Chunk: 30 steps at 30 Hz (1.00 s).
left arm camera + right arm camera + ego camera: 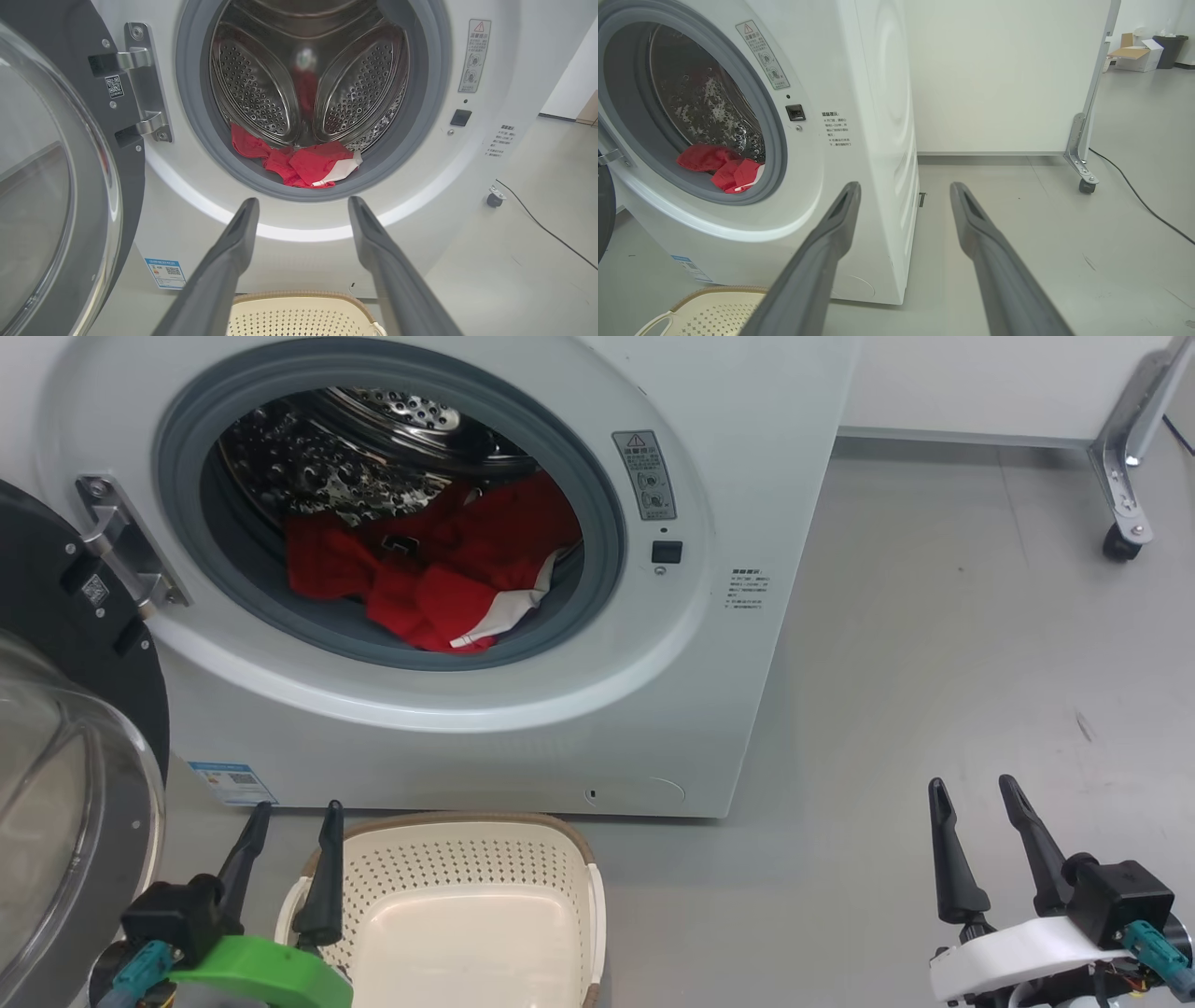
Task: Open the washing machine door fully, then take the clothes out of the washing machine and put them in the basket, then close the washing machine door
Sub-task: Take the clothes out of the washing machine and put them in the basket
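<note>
In the head view the washing machine door (56,616) stands swung wide on its hinge at the left. The washing machine (747,476) shows its open mouth, with the red clothes (439,579) heaped low at the front of the drum and a white panel lapping onto the grey gasket (602,485). The cream basket (467,823) sits on the floor just before the washer. The left gripper (297,810) hangs by the basket's left rim with its fingers apart. The right gripper (973,786) is well off to the right over the grey floor (934,644), also spread. The left wrist view looks between its parted fingers into the perforated steel drum (261,93), clothes at the lip and the basket rim below. The right wrist view looks past the washer's front corner, fingers apart, toward a castor (1085,185).
</note>
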Motion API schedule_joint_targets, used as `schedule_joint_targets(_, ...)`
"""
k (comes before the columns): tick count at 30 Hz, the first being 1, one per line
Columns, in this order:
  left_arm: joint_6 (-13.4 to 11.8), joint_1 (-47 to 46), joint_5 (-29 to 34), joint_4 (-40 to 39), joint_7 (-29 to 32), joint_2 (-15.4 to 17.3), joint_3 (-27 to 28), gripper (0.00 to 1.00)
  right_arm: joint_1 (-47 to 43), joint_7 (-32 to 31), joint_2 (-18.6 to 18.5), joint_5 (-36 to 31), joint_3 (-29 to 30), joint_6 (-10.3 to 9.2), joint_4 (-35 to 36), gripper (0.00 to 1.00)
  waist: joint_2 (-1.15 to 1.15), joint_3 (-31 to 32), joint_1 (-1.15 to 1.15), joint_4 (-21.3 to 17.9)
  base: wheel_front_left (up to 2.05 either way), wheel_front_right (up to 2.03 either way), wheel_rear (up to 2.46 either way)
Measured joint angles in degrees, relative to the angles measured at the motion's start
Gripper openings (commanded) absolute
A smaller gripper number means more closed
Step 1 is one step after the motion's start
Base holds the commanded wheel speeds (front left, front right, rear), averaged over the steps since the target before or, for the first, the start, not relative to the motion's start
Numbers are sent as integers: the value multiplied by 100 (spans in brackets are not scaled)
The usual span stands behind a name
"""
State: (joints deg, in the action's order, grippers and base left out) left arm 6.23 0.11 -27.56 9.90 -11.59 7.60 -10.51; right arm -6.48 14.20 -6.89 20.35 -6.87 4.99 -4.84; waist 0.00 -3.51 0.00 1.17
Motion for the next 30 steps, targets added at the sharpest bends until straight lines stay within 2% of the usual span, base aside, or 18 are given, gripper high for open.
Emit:
schedule_joint_targets(12, -169, -166, -109, -157, 287, 89, 210, 100, 27, 0, 63, -78, -89, -1, 112, 100, 0, -557, 0, -370, 0, 0, 0)
schedule_joint_targets(22, -249, -1092, -85, -202, 766, 376, 305, 100, 389, 1, 159, -141, -254, 0, 272, 100, 0, -1164, 0, -885, 0, 0, 0)
schedule_joint_targets(30, -506, -2087, -85, 58, 1445, 646, 579, 100, 594, 7, 296, -142, -454, 24, 278, 100, 0, -1712, 0, -1471, 0, 0, 0)
